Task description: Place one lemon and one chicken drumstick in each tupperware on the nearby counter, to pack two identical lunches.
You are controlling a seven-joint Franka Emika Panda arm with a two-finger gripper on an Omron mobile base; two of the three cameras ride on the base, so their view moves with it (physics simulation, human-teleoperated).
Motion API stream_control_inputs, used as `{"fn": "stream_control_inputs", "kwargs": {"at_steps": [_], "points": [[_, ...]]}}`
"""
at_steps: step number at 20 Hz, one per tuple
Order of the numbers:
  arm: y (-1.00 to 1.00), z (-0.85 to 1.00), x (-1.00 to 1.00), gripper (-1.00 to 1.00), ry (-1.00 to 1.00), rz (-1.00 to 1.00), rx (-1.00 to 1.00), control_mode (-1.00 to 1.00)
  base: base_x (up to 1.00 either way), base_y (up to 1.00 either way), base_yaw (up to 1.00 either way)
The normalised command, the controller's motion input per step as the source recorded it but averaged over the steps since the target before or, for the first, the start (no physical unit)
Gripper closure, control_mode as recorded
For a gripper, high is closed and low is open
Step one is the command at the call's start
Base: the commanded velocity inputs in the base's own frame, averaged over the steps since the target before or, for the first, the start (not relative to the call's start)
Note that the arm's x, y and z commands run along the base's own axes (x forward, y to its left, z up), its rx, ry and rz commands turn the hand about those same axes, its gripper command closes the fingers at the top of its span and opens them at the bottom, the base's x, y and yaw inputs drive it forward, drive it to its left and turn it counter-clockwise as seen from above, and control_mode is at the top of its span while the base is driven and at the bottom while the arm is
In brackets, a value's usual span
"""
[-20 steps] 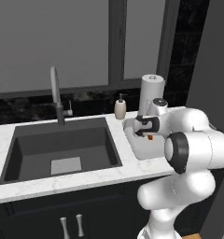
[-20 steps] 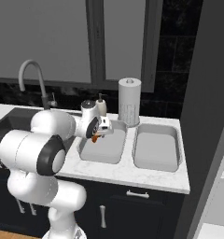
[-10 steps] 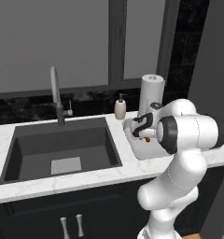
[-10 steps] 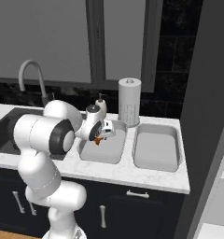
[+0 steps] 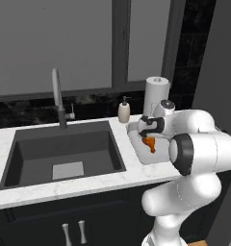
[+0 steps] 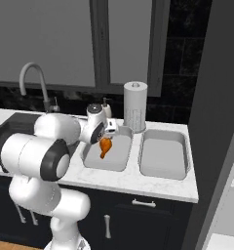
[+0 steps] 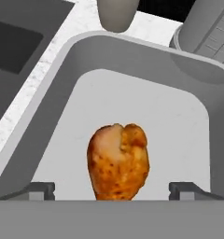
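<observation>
The gripper (image 7: 112, 192) stands wide open, jaws clear of the chicken drumstick (image 7: 117, 161), which is directly below, in the left tupperware (image 6: 121, 163).

Chicken drumstick (image 5: 150, 144) in tupperware (image 5: 136, 153) beside sink (image 5: 64, 153)

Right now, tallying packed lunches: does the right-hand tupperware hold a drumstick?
No, the right tupperware looks bare inside; the drumstick is in the left one.

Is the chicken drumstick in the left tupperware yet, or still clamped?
Released in it. The gripper stands open, fingertips clear of the chicken drumstick, above the left tupperware floor. Resting or dropping: cannot tell.
</observation>
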Motion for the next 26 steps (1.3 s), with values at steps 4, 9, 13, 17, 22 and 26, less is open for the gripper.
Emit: {"fn": "stream_control_inputs", "kwargs": {"at_steps": [4,9,13,17,22,26], "points": [[0.12,0.56,-0.75,-1.00,-0.15,0.00,-0.02,-1.00,0.00,0.00,0.00],[0.26,0.61,-0.92,-1.00,-0.25,0.00,0.00,-1.00,0.00,0.00,0.00],[0.13,0.61,-0.94,-1.00,-0.18,-0.12,0.05,-1.00,0.00,0.00,0.00],[0.07,0.64,-1.00,-1.00,-0.17,-0.27,0.22,-1.00,0.00,0.00,0.00],[0.01,0.78,-0.99,-1.00,-0.10,-0.27,0.35,-1.00,0.00,0.00,0.00],[0.00,0.67,-0.73,-1.00,-0.02,-0.06,0.27,-1.00,0.00,0.00,0.00]]}}
